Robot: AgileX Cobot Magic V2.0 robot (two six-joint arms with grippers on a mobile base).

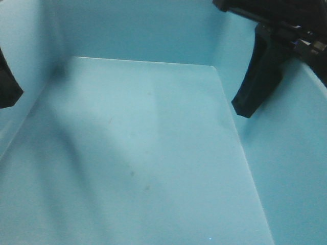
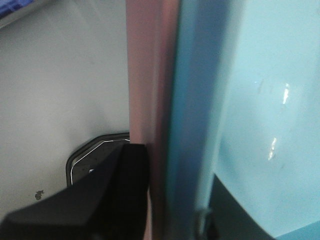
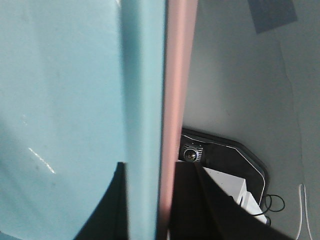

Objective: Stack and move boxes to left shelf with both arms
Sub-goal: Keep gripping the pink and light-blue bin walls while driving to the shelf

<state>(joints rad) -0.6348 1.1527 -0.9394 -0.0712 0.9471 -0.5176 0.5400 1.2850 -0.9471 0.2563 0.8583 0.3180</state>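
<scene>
Front view is nearly all blue bin (image 1: 153, 153): cam looks down into it, pale floor w/ a few faint scuffs, back wall across top of frame, side walls at left & right edges. Upper right of frame, one black finger (image 1: 258, 81) of the R arm hangs inside the bin, against the right-hand wall. A cropped black gripper part (image 1: 7, 87) pokes in at the mid-left edge, too cut off to say more. L wrist view: pink bin (image 2: 145, 75) wall & blue wall run top to bottom thru centre of frame, pressed together, blue nested inside pink. Left gripper (image 2: 175, 185) is closed down on that doubled wall: outer finger (image 2: 117, 195) at lower left touches the pink side, inner one is dark at the bottom, right of centre, on the blue side. Nothing btwn them but the two walls. R wrist view mirrors it: right gripper (image 3: 150, 205) is pinched on the same pair of walls at bottom of frame, inner finger on blue at lower left, outer on pink at lower centre. Pale grey-white surface (image 2: 55, 85) fills the left of the L wrist view, w/ a dark rounded plate (image 2: 82, 155) by the outer finger & a blue-violet sliver (image 2: 12, 10) in the top-left corner. R wrist view, lower right: white block (image 3: 227, 187) & thin black cable loop (image 3: 274, 202).
</scene>
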